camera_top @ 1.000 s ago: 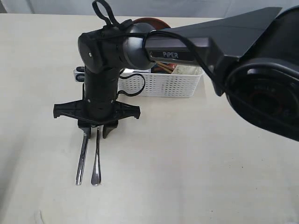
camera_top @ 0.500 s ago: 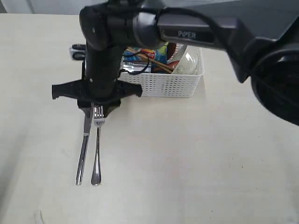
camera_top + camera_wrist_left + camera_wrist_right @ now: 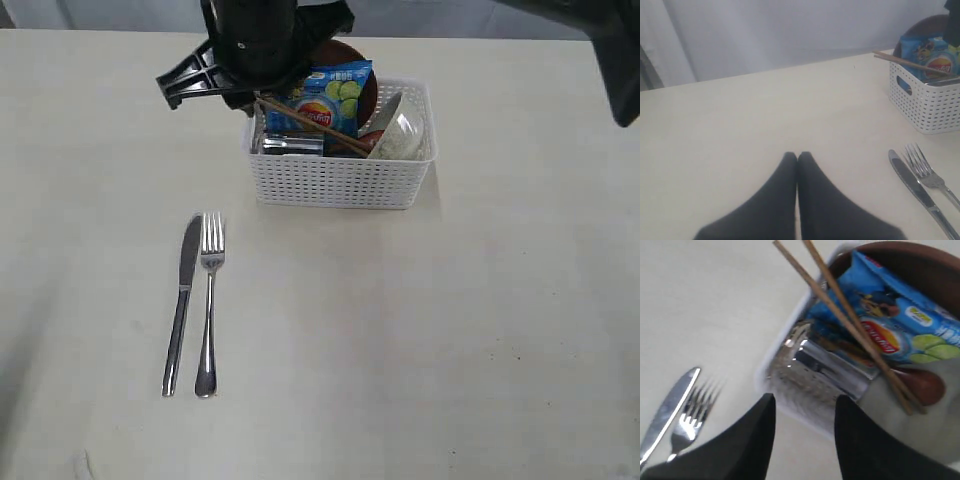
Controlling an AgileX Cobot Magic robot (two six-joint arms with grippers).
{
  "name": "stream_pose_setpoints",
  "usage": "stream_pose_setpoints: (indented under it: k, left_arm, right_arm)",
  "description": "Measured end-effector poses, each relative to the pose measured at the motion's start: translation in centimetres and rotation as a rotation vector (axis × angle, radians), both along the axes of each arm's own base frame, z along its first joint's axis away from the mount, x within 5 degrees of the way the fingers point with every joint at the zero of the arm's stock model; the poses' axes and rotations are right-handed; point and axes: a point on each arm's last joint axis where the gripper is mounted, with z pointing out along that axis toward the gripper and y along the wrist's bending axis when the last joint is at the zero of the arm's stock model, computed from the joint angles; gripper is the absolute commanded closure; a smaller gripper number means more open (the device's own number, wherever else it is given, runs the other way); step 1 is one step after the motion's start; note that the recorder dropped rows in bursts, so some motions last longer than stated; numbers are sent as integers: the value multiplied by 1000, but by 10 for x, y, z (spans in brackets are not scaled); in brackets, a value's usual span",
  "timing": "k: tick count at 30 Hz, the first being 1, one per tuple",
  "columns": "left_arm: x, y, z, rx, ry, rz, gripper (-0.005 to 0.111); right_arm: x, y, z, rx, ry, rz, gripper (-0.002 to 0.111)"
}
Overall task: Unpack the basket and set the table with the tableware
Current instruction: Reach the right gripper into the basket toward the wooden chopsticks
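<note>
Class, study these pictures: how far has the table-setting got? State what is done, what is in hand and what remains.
Done: the knife and fork lie side by side on the table.
In hand: nothing. The right gripper hangs open over the basket, and the left gripper is shut.
Left: the mug, chopsticks, bowl, spoon and plate are in the basket.

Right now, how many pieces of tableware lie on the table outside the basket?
2: the knife and the fork beside it, lying apart from the basket; the arm could hide more.
</note>
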Motion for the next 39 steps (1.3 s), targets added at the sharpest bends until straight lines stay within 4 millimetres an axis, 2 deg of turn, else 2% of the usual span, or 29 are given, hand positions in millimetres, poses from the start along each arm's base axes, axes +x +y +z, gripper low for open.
stream_pose_setpoints:
  k: [6, 15, 24, 34, 39]
  left_arm:
    - [0, 0, 0, 0, 0, 0, 107]
    - [0, 0, 0, 0, 0, 0, 107]
    - [0, 0, 0, 0, 0, 0, 107]
    - [0, 0, 0, 0, 0, 0, 107]
    - [0, 0, 0, 0, 0, 0, 107]
  right_arm:
    - [9, -1, -12, -99, -56, 37, 70]
    - [25, 2, -47, -241, -109, 91, 70]
    - [32, 13, -76, -231, -120, 139, 70]
    - [45, 11, -89, -291, -203, 156, 70]
    - [47, 12, -102, -323, -203, 168, 70]
